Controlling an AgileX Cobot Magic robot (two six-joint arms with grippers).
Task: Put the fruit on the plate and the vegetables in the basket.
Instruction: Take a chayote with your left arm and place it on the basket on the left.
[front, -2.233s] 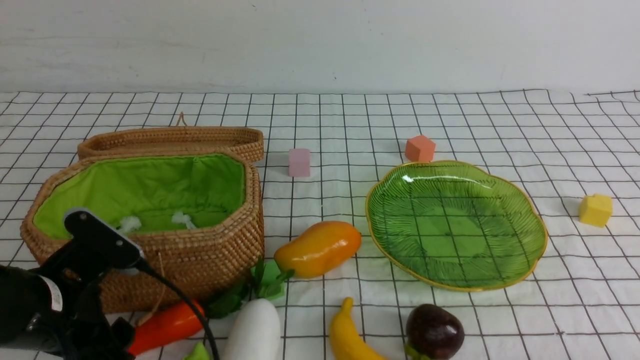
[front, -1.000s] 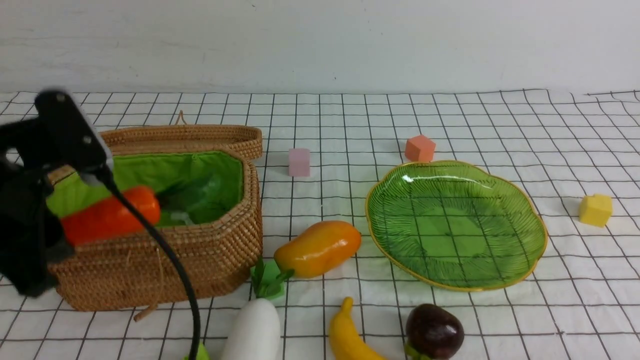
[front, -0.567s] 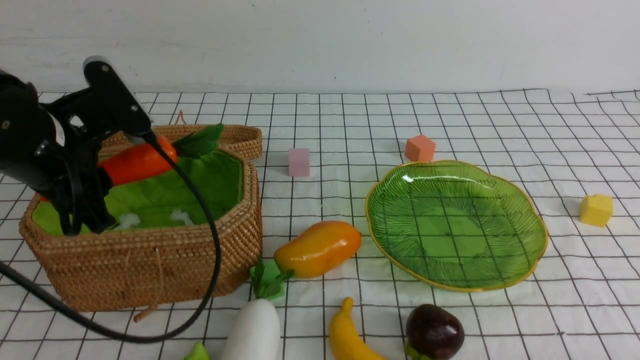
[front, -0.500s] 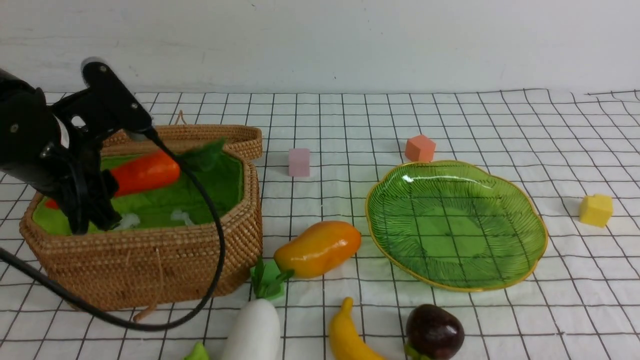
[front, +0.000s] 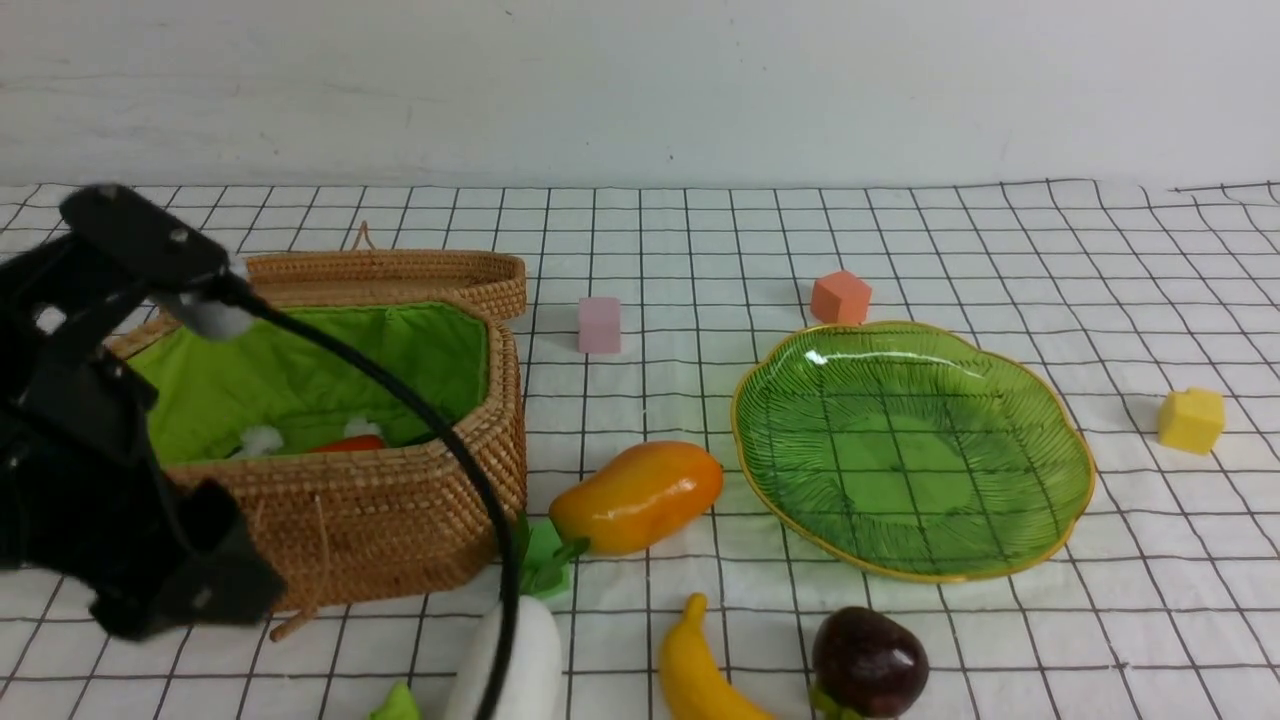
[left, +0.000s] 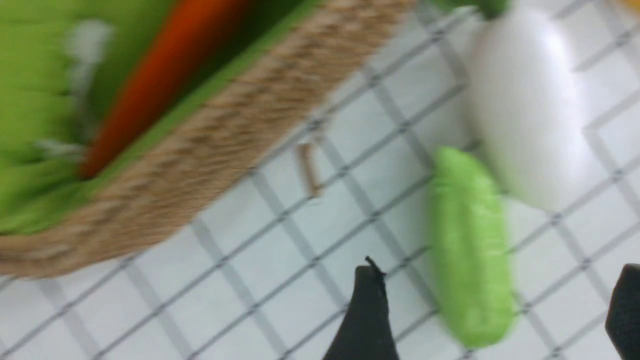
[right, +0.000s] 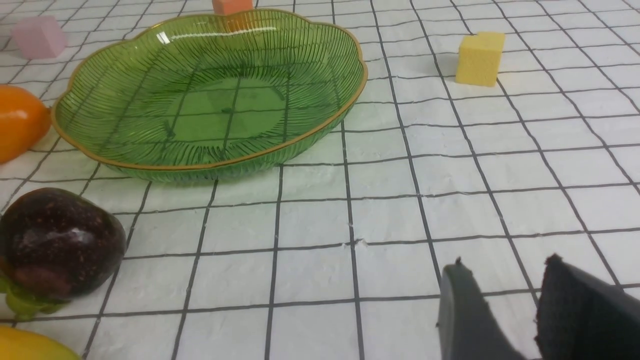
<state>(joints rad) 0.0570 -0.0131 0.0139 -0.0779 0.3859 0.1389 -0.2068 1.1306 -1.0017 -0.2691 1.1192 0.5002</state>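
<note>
Down inside the basket (front: 400, 500), on the lime-green lining: the carrot (front: 345, 444), lying low by the near wall, with just a sliver of orange over the rim from the front. Right behind the basket, flat on the checked cloth (front: 1000, 250): the woven lid (front: 400, 275). Just outside the basket's near wall, up over the cloth: the left gripper (left: 497, 270), let go and spread wide, with nothing between the fingers (left: 367, 310). Blurry wrist view there. On the cloth under that gripper: a small, long green vegetable (left: 470, 245), and just beside it the fat white radish (front: 535, 640), leafy end toward the basket's front corner. Between the basket and the plate (front: 910, 440), on the cloth: the mango (front: 635, 497), near the plate's gold rim but not on it. In front of the plate, also on the cloth: the banana (front: 695, 670) and the round purple fruit (front: 868, 662), side by side with a gap between. Low over the cloth on the near side of the plate, not far from the purple fruit: the right gripper (right: 505, 265), fingers only a little apart, gripping nothing. Farther back, well apart from each other: a pink cube (front: 599, 325) past the mango, an orange cube (front: 840, 297) just behind the plate, and a yellow cube (front: 1191, 420) off to the plate's right.
</note>
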